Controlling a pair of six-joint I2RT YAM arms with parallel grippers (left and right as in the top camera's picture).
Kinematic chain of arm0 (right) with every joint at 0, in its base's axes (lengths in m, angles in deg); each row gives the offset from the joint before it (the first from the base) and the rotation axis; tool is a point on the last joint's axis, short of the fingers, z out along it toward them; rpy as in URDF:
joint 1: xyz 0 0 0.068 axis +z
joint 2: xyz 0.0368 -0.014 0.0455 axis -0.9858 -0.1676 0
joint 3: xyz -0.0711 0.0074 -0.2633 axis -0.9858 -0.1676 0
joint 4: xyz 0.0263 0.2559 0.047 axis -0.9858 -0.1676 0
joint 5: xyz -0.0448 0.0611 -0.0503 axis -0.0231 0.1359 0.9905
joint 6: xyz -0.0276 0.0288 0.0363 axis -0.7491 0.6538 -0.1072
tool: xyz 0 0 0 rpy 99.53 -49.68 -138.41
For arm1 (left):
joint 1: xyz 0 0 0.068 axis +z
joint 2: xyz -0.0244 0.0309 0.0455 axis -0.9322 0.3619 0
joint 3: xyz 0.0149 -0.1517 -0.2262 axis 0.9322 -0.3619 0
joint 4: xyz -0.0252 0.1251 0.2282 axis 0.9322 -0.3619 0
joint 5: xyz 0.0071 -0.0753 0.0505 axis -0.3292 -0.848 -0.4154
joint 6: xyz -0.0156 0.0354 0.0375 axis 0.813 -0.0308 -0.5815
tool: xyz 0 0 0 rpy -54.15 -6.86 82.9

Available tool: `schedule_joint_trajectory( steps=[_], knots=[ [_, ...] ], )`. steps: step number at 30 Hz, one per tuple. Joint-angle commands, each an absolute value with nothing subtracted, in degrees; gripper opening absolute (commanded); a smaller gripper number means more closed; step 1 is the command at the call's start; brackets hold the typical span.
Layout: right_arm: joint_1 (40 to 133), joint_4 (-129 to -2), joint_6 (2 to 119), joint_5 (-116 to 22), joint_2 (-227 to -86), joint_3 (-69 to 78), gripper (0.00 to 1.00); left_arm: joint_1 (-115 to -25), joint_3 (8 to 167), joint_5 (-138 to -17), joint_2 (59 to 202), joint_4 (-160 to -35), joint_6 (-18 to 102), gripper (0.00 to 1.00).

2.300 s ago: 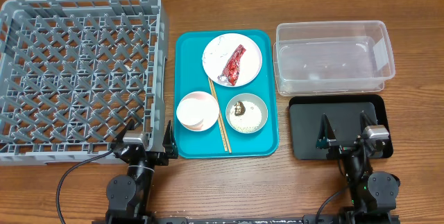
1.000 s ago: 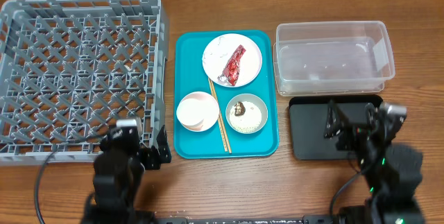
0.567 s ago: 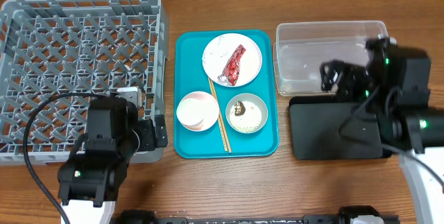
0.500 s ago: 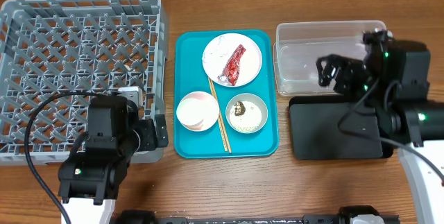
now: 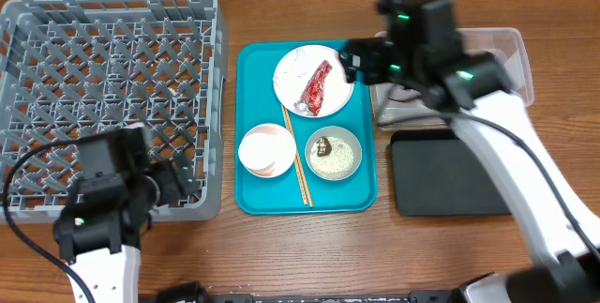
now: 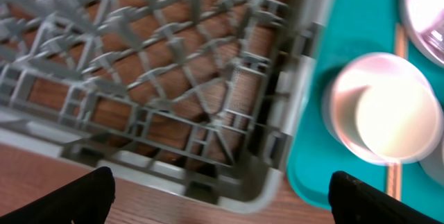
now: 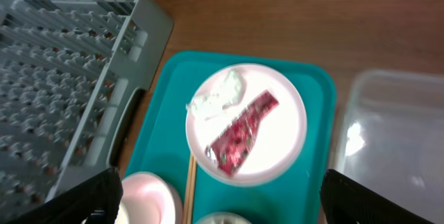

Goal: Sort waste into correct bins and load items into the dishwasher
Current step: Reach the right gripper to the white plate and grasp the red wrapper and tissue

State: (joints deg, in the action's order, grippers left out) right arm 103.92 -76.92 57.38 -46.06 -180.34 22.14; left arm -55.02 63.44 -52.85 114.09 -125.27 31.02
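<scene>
On the teal tray a white plate carries the red wrapper and a foil scrap. In front are the pink bowl, the chopsticks and the grey-green bowl with rice and a brown lump. My right gripper is open and empty above the plate's right edge; its wrist view shows the plate and wrapper between its fingers. My left gripper is open and empty over the dish rack's front right corner.
The clear tub stands right of the teal tray, partly hidden by my right arm. The black tray lies in front of it. In the left wrist view the rack corner and the pink bowl show.
Both arms have risen from the front edge. The right arm swung back and left across the tub to the plate. The left arm moved left over the rack's front corner.
</scene>
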Motion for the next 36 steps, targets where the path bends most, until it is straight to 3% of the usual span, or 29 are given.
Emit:
schedule_joint_trajectory(
  steps=[1, 6, 17, 20, 23, 27, 36],
  knots=[
    [106.8, -73.4, 60.7, -40.9, -188.0, 24.8, 0.93, -51.6, 64.8, -55.7, 115.1, -125.3, 30.0, 1.0],
    [108.5, -68.7, 66.4, -41.0, -197.2, 24.8, 0.92, -51.4, 64.8, -55.7, 115.5, -125.0, 30.0, 1.0],
    [112.5, -66.0, 72.8, -38.6, -211.1, 24.8, 0.78, -51.4, 64.8, -55.8, 115.5, -125.0, 30.0, 1.0],
    [113.0, -66.1, 75.1, -38.6, -212.6, 24.8, 0.6, -51.4, 64.8, -55.8, 115.5, -125.0, 30.0, 1.0],
    [113.3, -66.5, 75.2, -38.8, -212.8, 24.8, 0.32, -51.4, 64.8, -55.8, 115.5, -124.8, 30.0, 1.0],
    [112.9, -67.9, 75.2, -38.7, -211.4, 25.7, 0.06, -51.4, 64.8, -55.8, 115.5, -124.8, 30.0, 1.0],
    [106.6, -74.7, 75.2, -36.7, -199.2, 32.7, 0.04, -51.4, 64.8, -55.8, 115.5, -124.8, 30.0, 1.0]
  ],
)
